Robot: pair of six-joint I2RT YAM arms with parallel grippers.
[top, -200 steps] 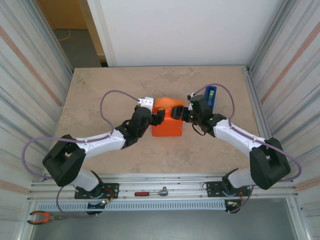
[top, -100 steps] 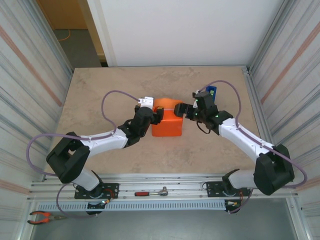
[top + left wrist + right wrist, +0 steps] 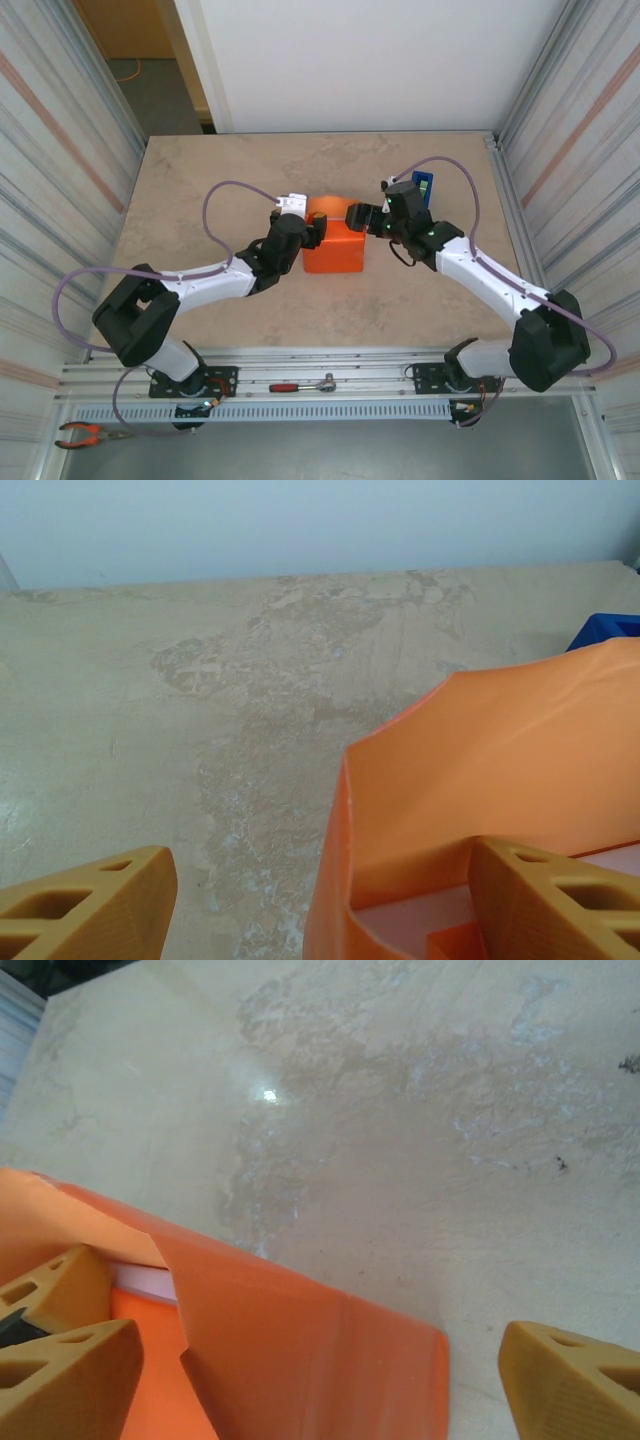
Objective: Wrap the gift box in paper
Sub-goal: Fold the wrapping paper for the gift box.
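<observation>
The gift box (image 3: 335, 255) sits mid-table, covered in the orange paper (image 3: 340, 212), whose far end stands up as loose flaps. My left gripper (image 3: 313, 232) is at the box's far left corner, open; in the left wrist view (image 3: 315, 880) a raised paper flap (image 3: 490, 750) stands between its fingers, the right finger (image 3: 555, 900) in front of it. My right gripper (image 3: 362, 217) is at the far right corner, open; in its wrist view (image 3: 320, 1360) it straddles a folded flap (image 3: 300, 1350). A pale strip (image 3: 140, 1282) shows under the paper.
A blue tape dispenser (image 3: 423, 187) stands just right of the right gripper, and its corner shows in the left wrist view (image 3: 608, 628). Corrugated walls close both sides. A ratchet (image 3: 305, 385) and pliers (image 3: 85, 433) lie on the near rail.
My right gripper has lifted off the box's right side and shifted toward its far right corner. The left gripper has stayed at the far left corner, jaws slightly narrower.
</observation>
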